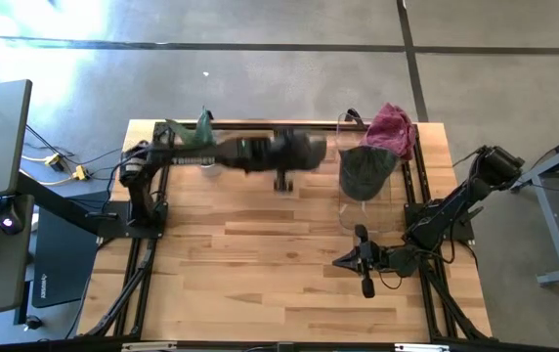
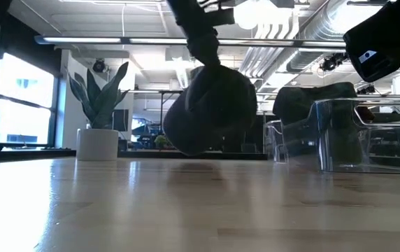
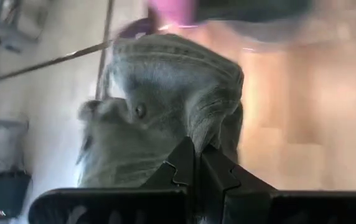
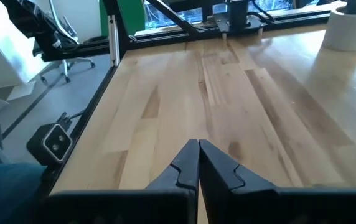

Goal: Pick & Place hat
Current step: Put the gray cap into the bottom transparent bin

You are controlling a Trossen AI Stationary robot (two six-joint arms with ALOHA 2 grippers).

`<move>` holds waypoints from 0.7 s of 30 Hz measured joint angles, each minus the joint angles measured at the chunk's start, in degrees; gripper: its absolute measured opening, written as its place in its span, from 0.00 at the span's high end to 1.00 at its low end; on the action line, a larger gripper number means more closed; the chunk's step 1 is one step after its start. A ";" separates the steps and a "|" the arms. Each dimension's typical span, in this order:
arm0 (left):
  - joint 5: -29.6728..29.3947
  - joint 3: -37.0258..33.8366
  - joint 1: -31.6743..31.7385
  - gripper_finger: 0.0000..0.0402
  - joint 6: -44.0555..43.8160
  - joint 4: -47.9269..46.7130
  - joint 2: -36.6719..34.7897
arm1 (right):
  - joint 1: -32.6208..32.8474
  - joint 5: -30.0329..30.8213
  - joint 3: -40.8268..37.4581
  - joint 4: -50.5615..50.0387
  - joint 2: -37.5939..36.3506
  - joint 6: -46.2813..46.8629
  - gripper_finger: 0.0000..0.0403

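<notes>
The hat (image 3: 165, 118) is a soft grey cloth cap: judged light, limp and non-fragile, it will fold and sag when lifted, so a pinch on a gathered fold of the crown or on the stiffer brim should hold best. The left gripper (image 3: 196, 163) has its fingers closed together on a fold of the hat's fabric. In the low view the hat (image 2: 210, 112) hangs clear of the table (image 2: 200, 210), beside the clear bin (image 2: 368, 136). The right gripper (image 4: 198, 163) waits low over the table, close to the bin, fingers fully closed on nothing.
</notes>
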 joint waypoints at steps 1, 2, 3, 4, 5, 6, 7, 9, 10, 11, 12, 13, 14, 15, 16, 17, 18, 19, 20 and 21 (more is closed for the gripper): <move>-0.83 -1.24 -2.29 1.00 -0.04 -0.35 -0.09 | 0.00 -0.34 0.00 0.00 0.00 0.31 0.99; -1.20 -2.76 -4.48 1.00 -0.29 -0.35 -0.20 | 0.00 -0.62 0.00 0.00 0.00 0.80 0.99; -1.50 -4.78 -6.88 1.00 -0.81 0.29 -0.21 | 0.08 -0.66 0.00 -0.03 0.00 1.38 0.99; -1.90 -6.91 -9.10 1.00 -1.81 0.91 -0.12 | 0.09 -0.69 0.00 -0.07 0.00 1.66 0.99; -2.71 -9.22 -11.39 1.00 -3.12 1.66 -0.01 | 0.09 -0.85 0.00 -0.06 0.00 1.98 0.99; -4.14 -11.58 -13.61 1.00 -4.73 2.75 0.02 | 0.09 -0.91 0.00 -0.18 0.00 2.28 0.99; -5.84 -13.83 -15.73 1.00 -6.61 4.59 0.04 | 0.09 -0.91 0.00 -0.32 0.00 2.64 0.99; -9.48 -17.57 -19.66 1.00 -10.84 6.16 0.04 | 0.09 -0.89 0.00 -0.67 0.00 2.68 0.99; -11.49 -19.06 -21.46 1.00 -13.34 5.87 0.04 | 0.09 -0.88 0.00 -0.80 0.00 2.65 1.00; -13.12 -20.31 -23.13 1.00 -16.02 5.27 0.04 | 0.09 -0.71 0.00 -0.79 0.00 2.63 1.00; -14.60 -21.30 -24.74 1.00 -18.99 4.51 0.04 | 0.09 -0.30 0.00 -0.75 0.00 2.60 0.99; -16.18 -22.10 -26.14 1.00 -22.11 4.03 0.04 | 0.09 0.03 0.00 -0.72 0.00 2.56 0.99; -17.03 -22.46 -27.33 1.00 -24.97 3.15 0.04 | 0.07 0.16 0.00 -0.72 0.00 2.54 0.99; -16.88 -22.51 -28.31 0.99 -27.79 1.41 0.04 | 0.03 0.37 0.00 -0.74 0.00 2.54 0.99; -16.39 -22.53 -29.12 0.97 -30.95 -0.60 0.04 | -0.05 0.60 0.00 -0.70 0.00 2.54 0.99; -15.46 -22.53 -29.81 0.95 -34.14 -1.99 0.04 | -0.20 0.61 0.00 -0.70 0.00 2.53 0.99; -14.16 -22.53 -30.43 0.92 -36.90 -3.17 0.04 | -0.34 0.46 0.00 -0.66 0.00 2.54 0.99; -12.63 -22.53 -31.10 0.89 -39.35 -4.35 0.04 | -0.35 0.27 0.00 -0.51 0.00 2.53 0.99; -11.43 -22.53 -31.81 0.85 -41.58 -5.56 0.04 | -0.35 0.11 0.00 -0.18 0.00 2.50 0.99; -10.74 -22.53 -32.62 0.81 -43.85 -6.94 0.04 | -0.36 0.07 0.00 0.04 0.00 2.19 1.00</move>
